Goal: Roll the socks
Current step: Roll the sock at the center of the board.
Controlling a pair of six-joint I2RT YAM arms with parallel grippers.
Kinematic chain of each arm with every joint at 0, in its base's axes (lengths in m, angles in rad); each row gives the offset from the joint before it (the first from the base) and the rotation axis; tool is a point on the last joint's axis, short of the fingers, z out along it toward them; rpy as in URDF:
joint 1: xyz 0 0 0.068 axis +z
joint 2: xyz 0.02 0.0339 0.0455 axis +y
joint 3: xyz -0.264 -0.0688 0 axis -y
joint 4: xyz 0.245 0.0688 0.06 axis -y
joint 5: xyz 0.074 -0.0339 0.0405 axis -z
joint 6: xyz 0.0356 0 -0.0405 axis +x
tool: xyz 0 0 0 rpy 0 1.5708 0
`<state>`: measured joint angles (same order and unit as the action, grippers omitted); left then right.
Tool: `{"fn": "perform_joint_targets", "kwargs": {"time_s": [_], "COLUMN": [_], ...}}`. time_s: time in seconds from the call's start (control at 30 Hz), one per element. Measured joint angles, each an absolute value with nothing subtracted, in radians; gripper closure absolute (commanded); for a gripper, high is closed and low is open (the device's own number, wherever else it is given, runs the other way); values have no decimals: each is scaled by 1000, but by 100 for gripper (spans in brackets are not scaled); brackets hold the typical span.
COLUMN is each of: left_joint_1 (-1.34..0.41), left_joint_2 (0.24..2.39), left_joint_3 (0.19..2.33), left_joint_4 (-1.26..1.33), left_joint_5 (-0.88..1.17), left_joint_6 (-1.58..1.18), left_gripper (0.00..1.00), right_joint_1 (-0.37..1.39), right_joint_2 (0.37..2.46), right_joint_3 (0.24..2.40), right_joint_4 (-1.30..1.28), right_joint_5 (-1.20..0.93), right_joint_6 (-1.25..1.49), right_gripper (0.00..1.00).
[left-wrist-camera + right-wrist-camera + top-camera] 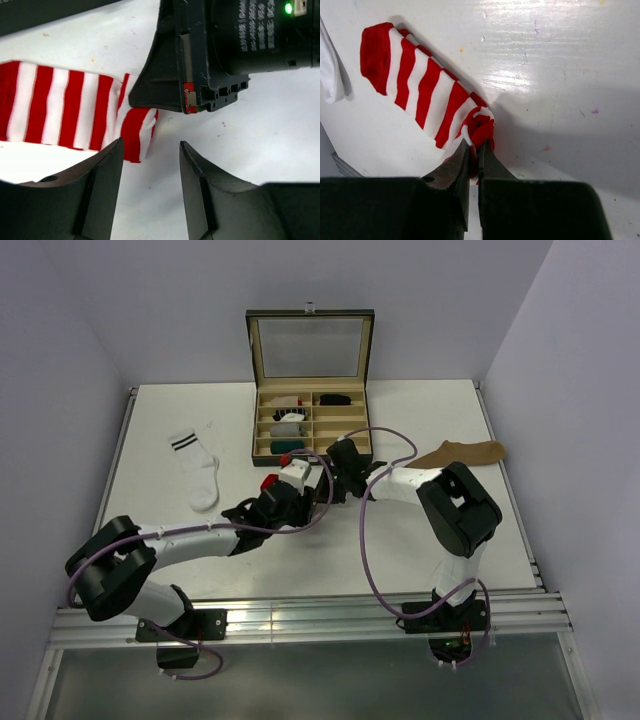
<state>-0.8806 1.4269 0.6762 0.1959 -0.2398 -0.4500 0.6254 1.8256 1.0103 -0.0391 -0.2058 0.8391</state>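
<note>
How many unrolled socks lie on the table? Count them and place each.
3: white striped sock at left; tan sock at right; red-and-white sock centre, its end pinched by the right end effector. The arms could hide more.

Arm links: we see white shells on the left arm (190, 533) and the right arm (410, 480), broken by bulky black joint housings.
Cables: we count one purple cable (363, 540) looping loosely along each arm.
Bases: we see flat black mounts (185, 625).
Left gripper (150, 146): we find matte black fingers with curved inner faces.
Right gripper (476, 147): we find black tapered fingers. Its dark housing carries white lettering and a green light (288, 8).
</note>
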Motion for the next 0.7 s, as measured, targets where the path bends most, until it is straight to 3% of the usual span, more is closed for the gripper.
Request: {"fn": "perform_joint_targets", "kwargs": {"time_s": [0.47, 0.7], "left_joint_1": [-1023, -1034], "left_joint_2": [1674, 1740], "left_joint_3": [777, 829], "left_joint_4": [199, 169], "left_joint_5": [-498, -562], "left_joint_6": [-271, -272], "left_gripper": [48, 60], "right_joint_1": [631, 630], "right_joint_2": [1826, 1826], "right_joint_3": [1029, 1032], "right_joint_4": [-93, -98], "right_joint_5": [-205, -207], "right_joint_6": [839, 838], "right_gripper": [100, 100]}}
